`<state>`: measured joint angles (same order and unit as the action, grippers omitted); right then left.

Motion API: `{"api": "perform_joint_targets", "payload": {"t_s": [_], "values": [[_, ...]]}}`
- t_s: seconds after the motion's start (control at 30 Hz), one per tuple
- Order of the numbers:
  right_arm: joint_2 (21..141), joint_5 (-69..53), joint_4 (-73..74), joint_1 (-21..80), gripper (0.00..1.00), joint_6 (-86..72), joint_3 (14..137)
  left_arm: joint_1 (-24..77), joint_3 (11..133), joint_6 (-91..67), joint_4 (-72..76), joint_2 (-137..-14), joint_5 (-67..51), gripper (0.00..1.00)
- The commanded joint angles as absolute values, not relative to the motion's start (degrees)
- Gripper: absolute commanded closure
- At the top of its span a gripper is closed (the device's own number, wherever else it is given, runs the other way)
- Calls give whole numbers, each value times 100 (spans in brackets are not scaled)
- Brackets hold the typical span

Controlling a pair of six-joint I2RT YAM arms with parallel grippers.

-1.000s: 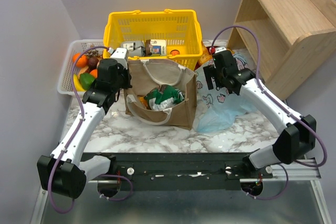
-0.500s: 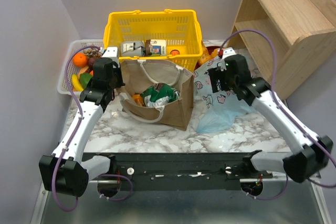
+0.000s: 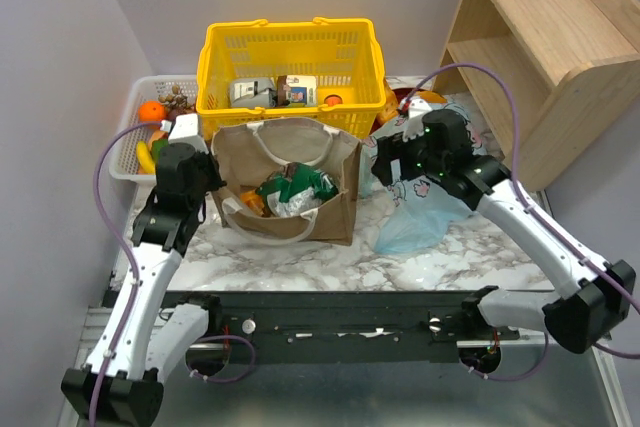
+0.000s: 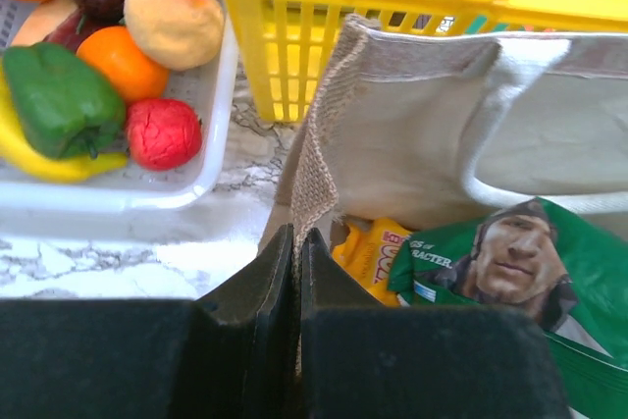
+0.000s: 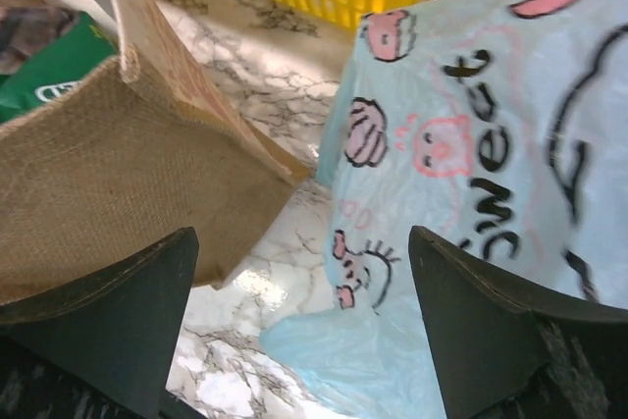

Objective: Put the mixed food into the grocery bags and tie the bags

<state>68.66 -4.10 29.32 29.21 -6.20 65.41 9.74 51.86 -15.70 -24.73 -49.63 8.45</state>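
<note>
Bagging groceries: tan bag [image 3: 300,229] pinched at its rim by left end effector [image 4: 296,242], right end effector [image 5: 299,237] spread wide and empty.
Tan bag stands open mid table [image 3: 470,257], just in front of the yellow basket [image 3: 290,52]; woven cloth, fairly stiff, holds its shape, so grip the rim or the white loop handles, not the wall. Blue bag [image 3: 425,215] lies slumped just beside it on the right, under the right end effector; thin film, slippery and tearable, likely best gathered at the mouth. Green packet [image 4: 510,262] and orange packet [image 4: 373,247] sit inside the tan bag: light, crinkly, pinch at an edge. Fruit [image 4: 118,61] in the white tray [image 4: 211,159] at left: round, firm, bruisable, probably rolls, so grasp across the middle.
</note>
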Motion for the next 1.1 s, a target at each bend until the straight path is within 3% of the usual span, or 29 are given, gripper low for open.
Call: {"api": "perform_joint_targets", "payload": {"t_s": [0.0,0.37,0.53,0.57,0.63,0.7,0.73,0.77,0.87,0.97,1.07], "values": [[7548,-229,2505,3400,4,-677,6714,879,4913,-1985,-2689,-4290,1597,100],[9096,-747,1600,4815,7,-941,7119,747,4456,-2417,-2786,-2990,3846,100],[9544,-1045,1477,5351,7,-958,7496,747,4289,-2347,-2637,-2523,4175,100],[9606,-1116,1477,5405,7,-958,7567,747,4272,-2329,-2654,-2453,4175,90],[9790,-1177,1468,5597,7,-958,7725,756,4298,-2224,-2663,-2435,4175,84],[9948,-1300,1477,5721,7,-1010,8023,747,4429,-2075,-2681,-2522,4035,72],[10132,-1370,1468,5809,7,-1063,8129,747,4491,-2013,-2672,-2557,3938,63],[10238,-1554,1476,5836,7,-1177,8365,747,4657,-1960,-2681,-2671,3850,43],[10650,-1853,1398,5941,7,-1492,8691,747,4895,-1802,-2689,-2934,3630,16],[11055,-2038,1380,6038,7,-1748,9122,747,5202,-1592,-2479,-3180,3438,4],[11293,-2284,1362,6108,7,-1985,9456,747,5632,-1407,-2400,-3645,2982,1]]}}
